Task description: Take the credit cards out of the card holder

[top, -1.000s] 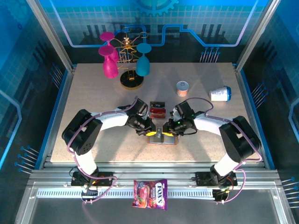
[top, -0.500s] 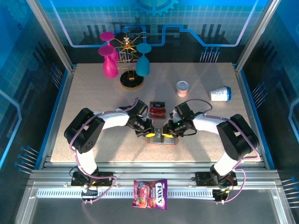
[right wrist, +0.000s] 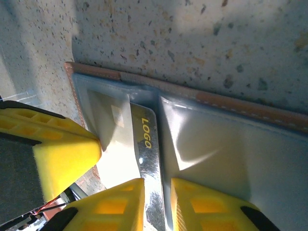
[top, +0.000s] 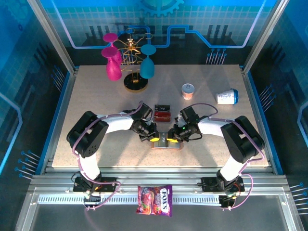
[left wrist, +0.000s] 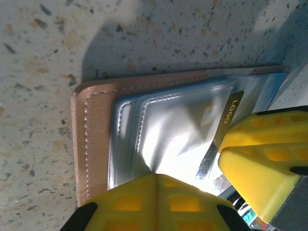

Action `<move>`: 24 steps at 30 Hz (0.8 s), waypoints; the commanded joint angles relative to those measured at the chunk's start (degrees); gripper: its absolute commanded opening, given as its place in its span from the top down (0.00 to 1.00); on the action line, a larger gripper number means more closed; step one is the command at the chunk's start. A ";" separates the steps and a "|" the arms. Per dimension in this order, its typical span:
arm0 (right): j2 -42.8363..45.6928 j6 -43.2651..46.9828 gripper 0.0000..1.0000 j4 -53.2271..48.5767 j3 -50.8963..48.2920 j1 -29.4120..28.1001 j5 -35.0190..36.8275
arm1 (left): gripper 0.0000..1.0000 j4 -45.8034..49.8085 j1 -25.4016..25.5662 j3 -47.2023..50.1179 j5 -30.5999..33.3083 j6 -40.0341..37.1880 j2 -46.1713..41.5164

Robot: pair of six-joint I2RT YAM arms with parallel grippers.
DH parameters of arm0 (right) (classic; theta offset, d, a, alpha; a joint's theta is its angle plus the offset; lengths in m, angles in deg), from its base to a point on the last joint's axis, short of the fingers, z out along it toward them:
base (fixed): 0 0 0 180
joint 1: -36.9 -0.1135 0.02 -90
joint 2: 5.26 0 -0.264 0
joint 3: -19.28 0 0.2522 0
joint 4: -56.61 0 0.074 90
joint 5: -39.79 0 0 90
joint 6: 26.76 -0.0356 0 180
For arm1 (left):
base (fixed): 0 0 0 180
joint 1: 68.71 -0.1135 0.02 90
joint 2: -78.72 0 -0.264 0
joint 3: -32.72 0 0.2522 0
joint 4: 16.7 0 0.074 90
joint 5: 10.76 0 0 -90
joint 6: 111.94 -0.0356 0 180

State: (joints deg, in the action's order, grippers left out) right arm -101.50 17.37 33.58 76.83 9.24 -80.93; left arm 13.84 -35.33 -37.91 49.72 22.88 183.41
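Left gripper (top: 154, 138) and right gripper (top: 172, 139) meet tip to tip over the card holder (top: 166, 146), which lies open near the middle of the worktop's (top: 91, 101) near edge. The left wrist view shows the left jaws pressed together, tips on a clear pocket beside the tan stitched border. The right wrist view shows the right jaws slightly apart, a Logo-marked card (right wrist: 144, 131) poking from its pocket between them; whether they clamp it I cannot tell. Just beyond, a black and a red credit card (top: 162, 113) lie close together. Farther right sit a small orange cup (top: 187, 91) and a tipped white cup (top: 226, 96). Near the far edge stands a rack (top: 134, 83) with pink and teal glasses. The worktop is speckled beige, the walls blue
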 commanded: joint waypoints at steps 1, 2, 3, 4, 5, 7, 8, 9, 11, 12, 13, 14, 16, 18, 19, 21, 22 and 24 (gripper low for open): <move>-0.84 -0.79 0.77 1.80 -0.83 0.59 -1.65 | 0.94 2.16 0.13 0.52 0.54 -1.30 1.25; -0.90 -0.88 0.77 1.97 -0.90 0.66 -1.75 | 0.94 2.20 0.12 0.58 0.53 -1.31 1.31; -1.04 -0.89 0.78 2.15 -0.87 0.60 -1.96 | 0.94 2.08 0.11 0.61 0.54 -1.30 1.47; -1.09 -0.97 0.78 2.37 -0.94 0.63 -2.13 | 0.94 2.03 0.10 0.61 0.52 -1.28 1.59; -1.13 -1.06 0.78 2.63 -1.03 0.59 -2.28 | 0.94 1.89 0.10 0.65 0.44 -1.18 1.66; -1.23 -1.15 0.79 2.94 -1.15 0.69 -2.52 | 0.94 1.91 0.08 0.74 0.43 -1.14 1.70; -1.26 -1.15 0.79 3.12 -1.20 0.69 -2.59 | 0.94 1.92 0.11 0.78 0.45 -1.14 1.72; -1.37 -1.15 0.79 3.21 -1.17 0.68 -2.61 | 0.94 1.91 0.10 0.76 0.55 -1.14 1.77; -1.74 -1.18 0.79 3.39 -1.29 0.78 -2.87 | 0.94 1.95 0.01 0.70 0.52 -1.13 1.84; -1.91 -1.25 0.79 3.65 -1.46 0.84 -3.01 | 0.94 1.92 0.13 0.70 0.43 -1.14 1.88; -1.99 -1.53 0.79 4.16 -1.50 0.85 -3.24 | 0.94 2.02 0.12 0.64 0.46 -1.20 1.93; -2.10 -1.71 0.79 4.50 -1.66 0.85 -3.43 | 0.94 2.03 0.08 0.61 0.45 -1.25 1.97; -2.05 -1.92 0.79 4.87 -1.80 0.85 -3.63 | 0.94 2.20 0.16 0.53 0.47 -1.30 2.06; -1.94 -1.90 0.82 4.88 -1.87 0.97 -3.64 | 0.94 2.25 0.12 0.52 0.44 -1.26 2.02; -1.71 -1.95 0.83 4.88 -1.95 0.98 -3.60 | 0.94 2.24 0.06 0.52 0.52 -1.31 2.06; -1.19 -1.86 0.85 4.62 -1.92 1.11 -3.39 | 0.94 2.38 0.05 0.61 0.71 -1.15 1.86; -0.76 -1.83 0.87 4.51 -2.04 1.19 -3.27 | 0.94 2.38 0.10 0.70 0.83 -1.13 1.76; 0.15 -1.64 0.88 4.08 -2.04 1.36 -3.07 | 0.94 2.47 0.08 0.85 1.19 -1.06 1.43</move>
State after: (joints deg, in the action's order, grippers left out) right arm -102.51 15.84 37.44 75.71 9.80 -83.71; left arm 13.78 -35.33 -37.91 49.66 22.85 183.67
